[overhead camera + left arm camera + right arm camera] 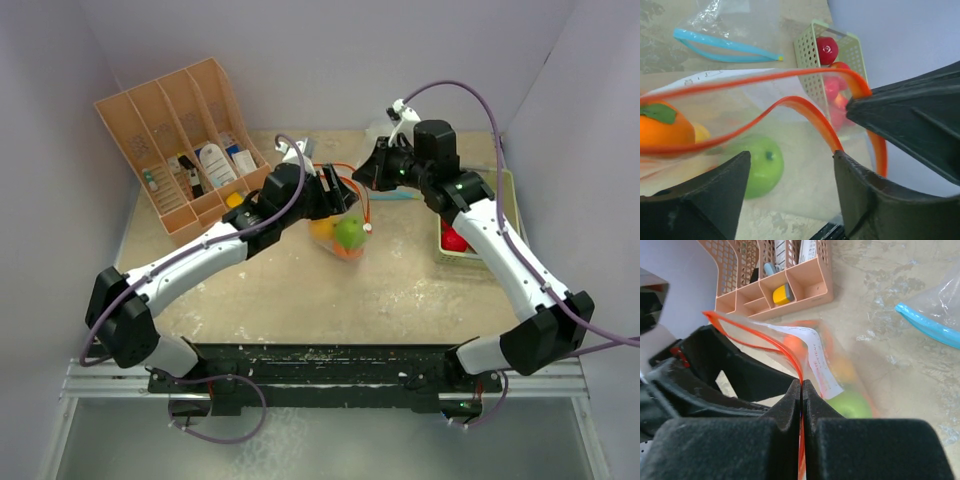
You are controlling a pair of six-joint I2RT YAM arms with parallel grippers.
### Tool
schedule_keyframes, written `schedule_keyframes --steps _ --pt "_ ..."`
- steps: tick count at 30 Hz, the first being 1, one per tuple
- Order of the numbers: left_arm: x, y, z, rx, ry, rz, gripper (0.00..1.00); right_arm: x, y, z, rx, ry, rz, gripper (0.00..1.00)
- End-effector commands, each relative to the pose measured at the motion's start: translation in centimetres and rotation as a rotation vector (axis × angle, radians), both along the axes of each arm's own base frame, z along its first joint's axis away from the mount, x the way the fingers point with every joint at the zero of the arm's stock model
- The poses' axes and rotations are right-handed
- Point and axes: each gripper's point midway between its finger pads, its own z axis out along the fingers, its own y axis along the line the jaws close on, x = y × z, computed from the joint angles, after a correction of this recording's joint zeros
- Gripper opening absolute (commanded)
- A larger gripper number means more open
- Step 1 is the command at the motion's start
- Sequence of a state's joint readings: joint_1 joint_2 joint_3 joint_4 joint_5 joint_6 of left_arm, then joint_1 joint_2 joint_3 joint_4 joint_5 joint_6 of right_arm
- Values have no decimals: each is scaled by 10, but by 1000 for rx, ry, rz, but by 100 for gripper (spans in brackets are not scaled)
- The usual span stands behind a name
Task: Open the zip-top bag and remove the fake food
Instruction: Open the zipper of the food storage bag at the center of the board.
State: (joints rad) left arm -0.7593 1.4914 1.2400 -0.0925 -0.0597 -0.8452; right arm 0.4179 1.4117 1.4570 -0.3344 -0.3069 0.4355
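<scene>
The zip-top bag (750, 95) is located near the middle of the counter (300, 290), and its orange zip strip (765, 77) is parted. One lip of the strip is pinched by the right gripper (801, 385), whose fingers are pressed together on it. The left gripper (791, 157) is seen with its fingers spread at the opposite lip; that lip is not gripped. A green apple (760, 172) and an orange fruit (662, 130) are contained in the bag, while red fruits (827, 50) are seen in the pale green tray (807, 55) at the right.
</scene>
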Motion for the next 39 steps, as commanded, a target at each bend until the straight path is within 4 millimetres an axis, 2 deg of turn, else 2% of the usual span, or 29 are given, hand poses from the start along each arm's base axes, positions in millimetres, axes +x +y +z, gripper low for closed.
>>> schedule_keyframes --steps 1,4,8,14,20,25,27,28,31,35,36,39 --pt "1 10 56 -85 -118 39 76 -4 3 29 64 -83 16 0" --pt "2 12 55 -81 -117 48 83 -7 5 29 75 -77 31 0" --pt "8 10 51 -76 -108 61 85 -14 7 31 90 -71 52 0" --pt "16 3 48 -79 -109 68 86 -30 10 36 139 -58 87 0" --pt "24 -3 45 -77 -105 74 86 -39 12 34 148 -48 103 0" --pt "28 -8 38 -65 -91 68 81 -41 13 36 159 -50 110 0" --pt "27 -12 36 -68 -83 51 74 -41 13 37 157 -49 108 0" --pt "27 -14 33 -64 -79 43 68 -40 12 38 156 -51 105 0" --pt "24 -15 26 -47 -70 25 32 -40 10 40 152 -45 91 0" --pt "24 -7 17 -37 -47 27 5 -40 9 45 147 -56 92 0" --pt "25 -3 15 -37 -41 34 0 -39 8 45 140 -57 84 0" --pt "22 9 14 -51 -34 49 0 -38 7 43 135 -56 75 0"
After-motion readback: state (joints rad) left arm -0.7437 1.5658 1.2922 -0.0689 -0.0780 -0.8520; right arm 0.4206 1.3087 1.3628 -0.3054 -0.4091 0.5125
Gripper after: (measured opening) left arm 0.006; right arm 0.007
